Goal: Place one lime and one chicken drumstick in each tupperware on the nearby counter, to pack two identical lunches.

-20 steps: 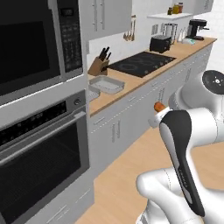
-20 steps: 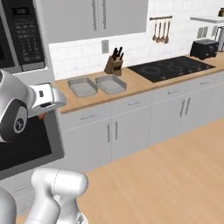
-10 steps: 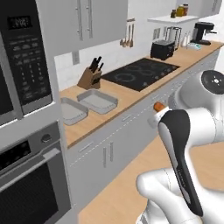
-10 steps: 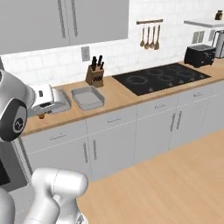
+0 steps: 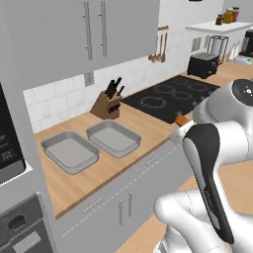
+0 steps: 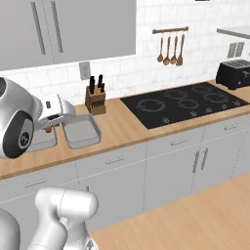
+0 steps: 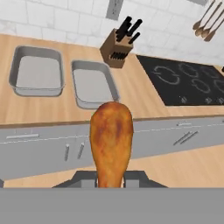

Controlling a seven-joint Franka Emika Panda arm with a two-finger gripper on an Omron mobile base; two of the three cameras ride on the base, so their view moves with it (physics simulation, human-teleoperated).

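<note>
On the counter (image 5: 113,170) ahead of me two tubs sit side by side, close together: one tub (image 5: 68,150) at my 11 o'clock, the other tub (image 5: 113,137) near 12. Behind the second, at about 1 o'clock against the wall, stands the knife block (image 5: 107,104). The stovetop (image 5: 168,96) lies further along at 2 o'clock, with spoons (image 6: 169,49) hanging above its back edge and a toaster (image 5: 202,65) past it. My claw (image 7: 109,181) hangs before the counter edge, holding a drumstick (image 7: 111,141) below the second tub.

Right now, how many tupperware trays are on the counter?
2. Left tupperware and right tupperware sit side by side on the counter, left of the knife block. Both look empty.
</note>
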